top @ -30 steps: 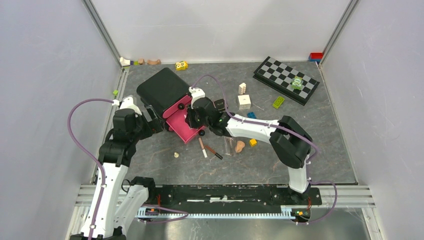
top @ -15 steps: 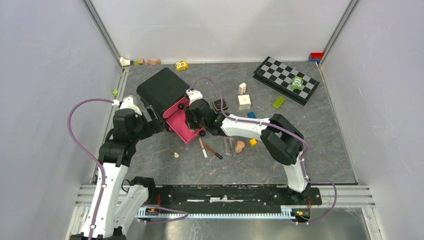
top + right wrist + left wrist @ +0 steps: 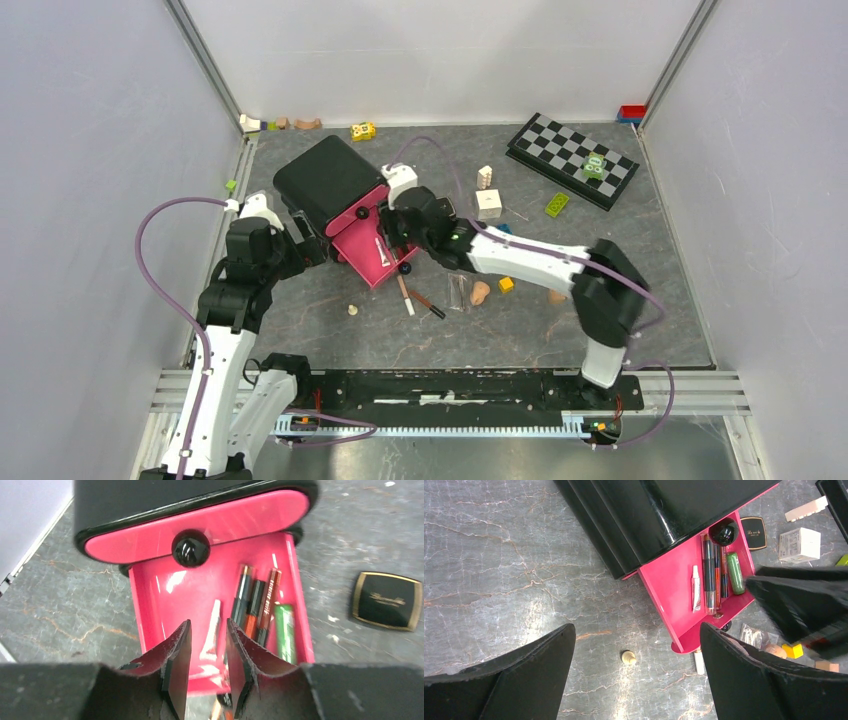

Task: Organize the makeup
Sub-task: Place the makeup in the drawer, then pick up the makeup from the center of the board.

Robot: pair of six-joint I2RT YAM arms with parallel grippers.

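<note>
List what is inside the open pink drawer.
In the drawer, a white tube, three slim dark sticks and a green tube lie side by side. Its back part is hidden under the black case.

grey marbled tabletop [image 3: 500,340] between plain white walls [image 3: 440,50]

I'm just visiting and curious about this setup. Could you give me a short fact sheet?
Drawer: pink drawer, pulled out of the black box
Inside it: white tube, green tube, several pencils
Beside it: black compact on the table
Right gripper: open, empty, over the drawer
Left gripper: wide open, empty, over the table
</note>
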